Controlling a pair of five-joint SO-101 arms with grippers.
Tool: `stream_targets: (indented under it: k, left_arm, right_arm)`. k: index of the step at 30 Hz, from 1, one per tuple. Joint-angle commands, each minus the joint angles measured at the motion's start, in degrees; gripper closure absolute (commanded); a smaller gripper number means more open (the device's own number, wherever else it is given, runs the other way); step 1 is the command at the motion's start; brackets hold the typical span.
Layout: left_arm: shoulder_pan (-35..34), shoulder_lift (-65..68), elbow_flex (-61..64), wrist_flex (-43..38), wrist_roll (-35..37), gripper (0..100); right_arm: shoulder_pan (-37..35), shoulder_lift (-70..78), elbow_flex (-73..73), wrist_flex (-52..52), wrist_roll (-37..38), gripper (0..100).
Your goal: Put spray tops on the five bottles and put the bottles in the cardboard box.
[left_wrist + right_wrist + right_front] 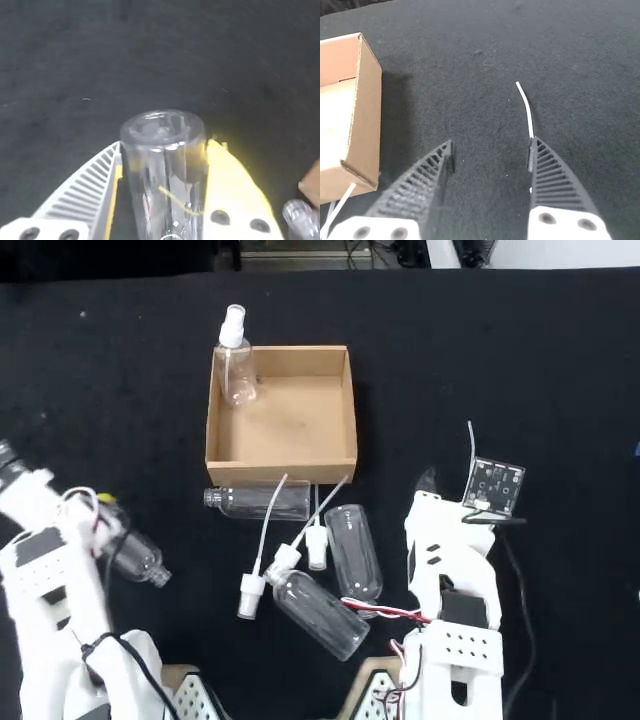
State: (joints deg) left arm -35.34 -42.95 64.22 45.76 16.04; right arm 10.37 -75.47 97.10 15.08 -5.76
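The cardboard box [225,445] lies open at the table's middle back, with one capped bottle [236,365] upright in its far left corner. My left gripper [108,532] [165,145] is opening around a clear uncapped bottle [140,558] [162,165] at the left edge. In front of the box lie three more bottles [262,502] [353,550] [322,612] among loose spray tops [250,595] [317,545] [286,558]. My right gripper [445,490] [491,145] stands open right of the box, a thin white tube [470,445] [525,107] beside one finger.
The black cloth behind the box is bare. Red and white cables [385,612] run from the right arm across the nearest bottles. The box's corner [355,115] is close to my right gripper. Another bottle's neck [300,215] lies near my left gripper.
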Motion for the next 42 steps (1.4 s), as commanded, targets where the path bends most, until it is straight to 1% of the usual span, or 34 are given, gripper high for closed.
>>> stream_targets:
  k: [1,3,4,6,10,13,16,19,23,25,28,31,38,40,42]
  left_arm:
    - [-6.6,-0.7,-1.0,1.8,0.6,63]
    - [-9.6,-0.8,-2.2,2.9,-0.3,63]
    - [-10.9,-0.8,-3.6,3.2,-2.4,63]
    - [-12.8,-0.8,-7.0,3.3,-8.2,64]
    - [-13.1,-0.8,-14.5,2.9,-18.5,63]
    - [-9.3,-0.2,-19.2,3.0,-26.7,64]
    - [-4.6,-0.1,-19.1,1.8,-34.9,64]
    - [-1.7,0.0,-13.2,-6.0,-41.6,64]
    - [-1.9,-0.1,-0.7,-21.6,-49.9,64]
    - [-3.6,-0.1,5.1,-27.1,-53.2,64]
    - [-7.5,-0.2,8.8,-30.2,-56.5,64]
    - [-12.6,-0.2,8.6,-29.8,-58.5,64]
    - [-21.2,-0.8,10.5,-29.6,-67.6,64]
    - [-23.3,-0.8,9.9,-29.6,-68.5,64]
    - [-24.7,-0.8,8.5,-27.5,-68.7,64]
  right_arm:
    - [0.7,-1.1,0.0,-1.5,0.0,78.3]
    - [0.6,-1.1,0.0,-1.5,0.0,78.3]
    - [0.6,-1.1,0.0,-1.5,0.0,78.3]
    - [0.6,-1.2,0.0,-1.5,0.0,78.3]
    - [0.6,-1.2,0.0,-1.5,0.0,78.3]
    - [0.6,-1.2,0.0,-1.5,0.0,78.3]
    - [0.6,-1.2,0.0,-1.5,0.0,78.3]
    - [0.6,-1.1,0.0,-1.5,0.0,78.3]
    - [0.6,-1.0,0.0,-1.4,0.0,78.3]
    - [0.6,-1.0,0.0,-1.4,0.0,78.3]
    - [0.6,-1.0,0.0,-1.4,0.0,78.3]
    - [0.6,-1.0,0.0,-1.4,0.0,78.3]
    - [0.6,-1.0,0.0,-1.4,0.0,78.3]
    - [0.6,-1.0,0.0,-1.4,0.0,78.3]
    - [0.6,-1.0,0.0,-1.4,0.0,78.3]
